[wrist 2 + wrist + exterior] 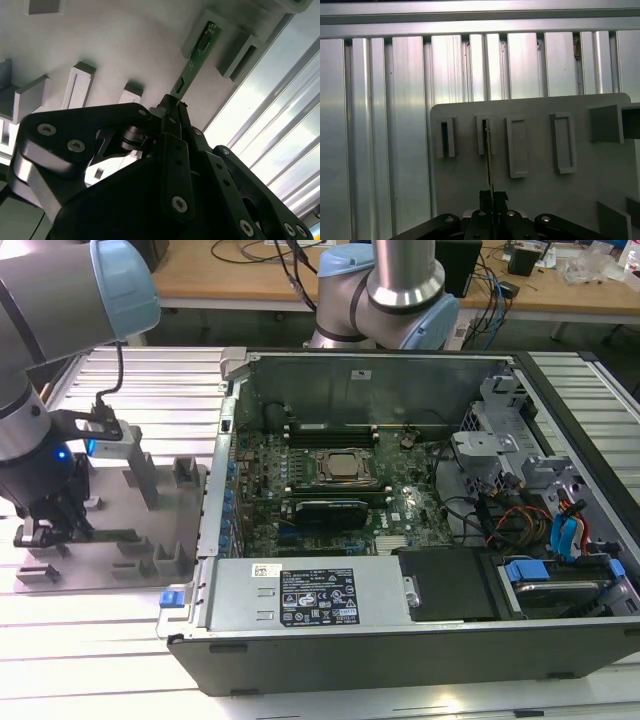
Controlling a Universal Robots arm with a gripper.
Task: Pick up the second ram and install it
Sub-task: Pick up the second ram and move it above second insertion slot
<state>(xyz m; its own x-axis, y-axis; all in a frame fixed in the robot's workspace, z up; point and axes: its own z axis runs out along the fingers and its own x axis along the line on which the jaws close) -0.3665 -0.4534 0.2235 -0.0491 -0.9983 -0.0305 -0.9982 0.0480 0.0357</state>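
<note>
The second ram (200, 47) is a thin green stick standing on edge in the grey tray (125, 45); its far end sits in an upright holder. My gripper (172, 106) is shut on its middle. In the first wrist view the second ram (489, 155) appears as a thin line running from my gripper (492, 196) to a slotted holder. In the exterior view my gripper (55, 530) is low over the tray (130, 575) at the exterior view's left, with the stick (110, 535) lying along the tray's front.
An open computer case (400, 640) stands beside the tray at the exterior view's right, with the CPU socket (343, 466), memory slots (330, 427) behind it and a black card (325, 508) in front. Several upright holders (145, 480) rise from the tray. The table (380, 125) is ribbed aluminium.
</note>
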